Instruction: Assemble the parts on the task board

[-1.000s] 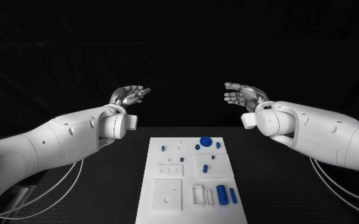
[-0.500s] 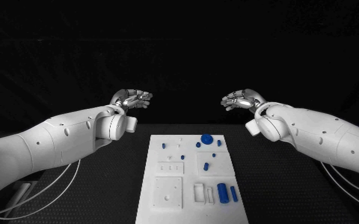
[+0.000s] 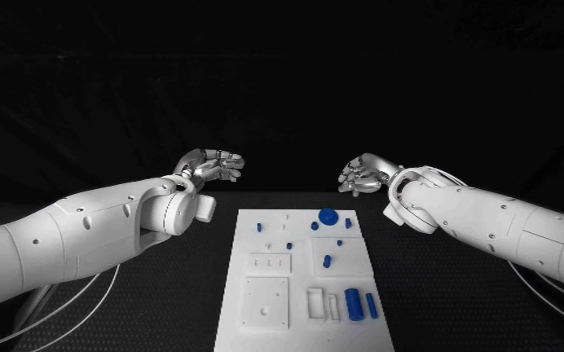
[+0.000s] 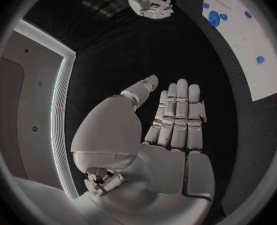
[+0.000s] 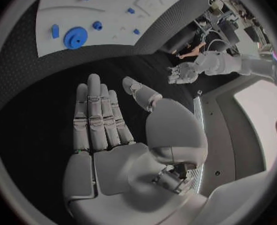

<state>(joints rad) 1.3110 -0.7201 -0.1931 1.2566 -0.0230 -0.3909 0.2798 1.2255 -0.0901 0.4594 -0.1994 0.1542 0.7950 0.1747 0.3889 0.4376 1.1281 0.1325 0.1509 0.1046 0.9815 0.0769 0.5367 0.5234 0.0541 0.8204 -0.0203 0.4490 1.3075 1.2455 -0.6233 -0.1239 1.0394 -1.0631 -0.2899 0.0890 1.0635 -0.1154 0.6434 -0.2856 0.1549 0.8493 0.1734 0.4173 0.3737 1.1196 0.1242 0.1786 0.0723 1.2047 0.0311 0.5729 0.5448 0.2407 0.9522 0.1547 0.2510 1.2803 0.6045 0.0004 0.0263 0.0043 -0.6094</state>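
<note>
The white task board [image 3: 268, 319] lies lengthwise in the middle of the black table. On it sit a blue round disc [image 3: 328, 217], a thick blue cylinder [image 3: 353, 304] with a thinner one [image 3: 370, 305] beside it, and several small blue pieces. My left hand [image 3: 213, 165] hovers beyond the board's far left corner, my right hand [image 3: 362, 174] beyond its far right corner. Both are clear of the board and hold nothing. In the wrist views each palm [image 4: 170, 135] [image 5: 107, 135] is flat, with fingers partly curled and the thumb apart.
Black table mat surrounds the board on both sides. White cables [image 3: 71, 303] hang under the left arm and the right arm [image 3: 535, 279]. The left wrist view also shows the right hand [image 4: 148, 2] and the board [image 4: 251, 50].
The right hand has sunk lower toward the board's far end, also drifting inward. The head view itself has shifted slightly.
</note>
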